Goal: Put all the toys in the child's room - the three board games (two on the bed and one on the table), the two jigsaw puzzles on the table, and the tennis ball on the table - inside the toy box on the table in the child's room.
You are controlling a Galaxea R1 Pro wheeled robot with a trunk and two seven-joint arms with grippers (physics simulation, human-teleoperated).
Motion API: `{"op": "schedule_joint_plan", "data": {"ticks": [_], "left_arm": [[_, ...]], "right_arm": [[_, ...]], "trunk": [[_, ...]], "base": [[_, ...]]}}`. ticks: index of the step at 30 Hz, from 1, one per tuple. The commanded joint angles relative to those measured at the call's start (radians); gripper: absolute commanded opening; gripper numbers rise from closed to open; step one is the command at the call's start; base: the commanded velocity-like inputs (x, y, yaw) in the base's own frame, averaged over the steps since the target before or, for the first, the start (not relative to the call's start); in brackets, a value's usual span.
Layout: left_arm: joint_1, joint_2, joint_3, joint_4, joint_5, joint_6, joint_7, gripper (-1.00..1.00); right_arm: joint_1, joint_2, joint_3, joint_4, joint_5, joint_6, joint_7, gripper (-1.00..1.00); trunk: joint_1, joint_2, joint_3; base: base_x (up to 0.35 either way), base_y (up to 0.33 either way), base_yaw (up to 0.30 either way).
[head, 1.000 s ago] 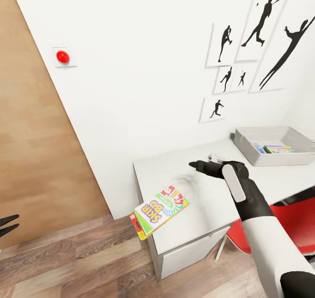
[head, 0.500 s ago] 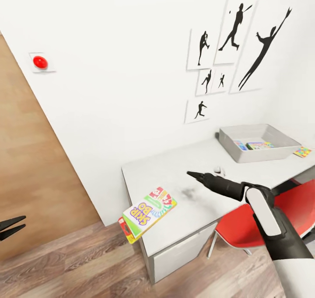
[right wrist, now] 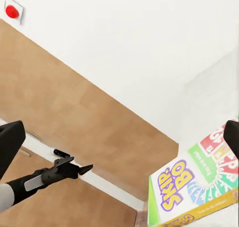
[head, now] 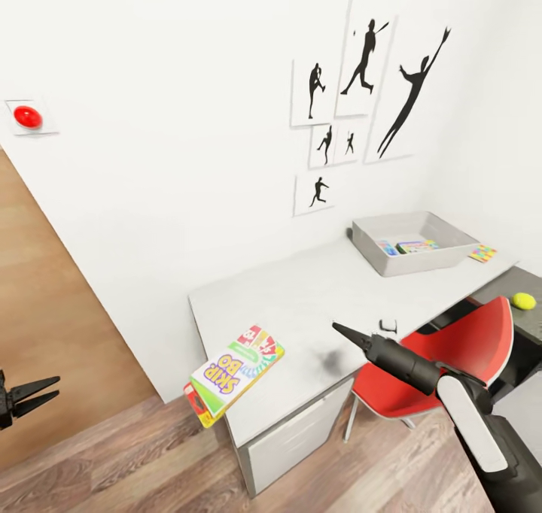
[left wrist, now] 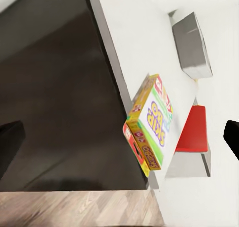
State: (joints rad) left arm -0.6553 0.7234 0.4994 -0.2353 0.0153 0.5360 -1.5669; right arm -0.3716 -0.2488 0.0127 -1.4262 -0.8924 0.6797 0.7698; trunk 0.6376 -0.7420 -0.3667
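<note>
The table [head: 301, 302] bears the toy box [head: 444, 256] and board games [head: 233, 370].

Head looks down at table [head: 301, 302]; wrists share game box [left wrist: 152, 124].

White wall [head: 188, 107] carries black silhouette pictures [head: 361, 92] and a red button plate [head: 28, 116]. Wood-plank floor [head: 113, 460]. Red chair [head: 452, 355] stands against the light-grey surface [head: 301, 302] with white drawers [head: 293, 438].
</note>
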Motion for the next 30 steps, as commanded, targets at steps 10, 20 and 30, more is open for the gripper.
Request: {"op": "schedule_joint_plan", "data": {"ticks": [10,20,30], "left_arm": [[-0.01,-0.053,-0.006,-0.012,0.004,0.013,0.098,1.0],[-0.013,-0.123,-0.007,-0.056,0.004,0.011,0.13,1.0],[-0.013,-0.139,-0.008,-0.063,0.002,0.01,0.137,1.0]], "right_arm": [[0.019,0.009,0.004,-0.017,0.095,-0.015,0.036,1.0],[0.022,0.014,0.004,-0.018,0.117,-0.017,0.034,1.0],[0.022,0.016,0.004,-0.011,0.119,-0.021,0.033,1.0]], "trunk": [[0.0,-0.001,0.011],[0.0,-0.001,0.015],[0.0,-0.001,0.016]], "base": [[0.0,0.0,-0.183],[0.0,0.0,-0.056],[0.045,-0.018,-0.005]]}}
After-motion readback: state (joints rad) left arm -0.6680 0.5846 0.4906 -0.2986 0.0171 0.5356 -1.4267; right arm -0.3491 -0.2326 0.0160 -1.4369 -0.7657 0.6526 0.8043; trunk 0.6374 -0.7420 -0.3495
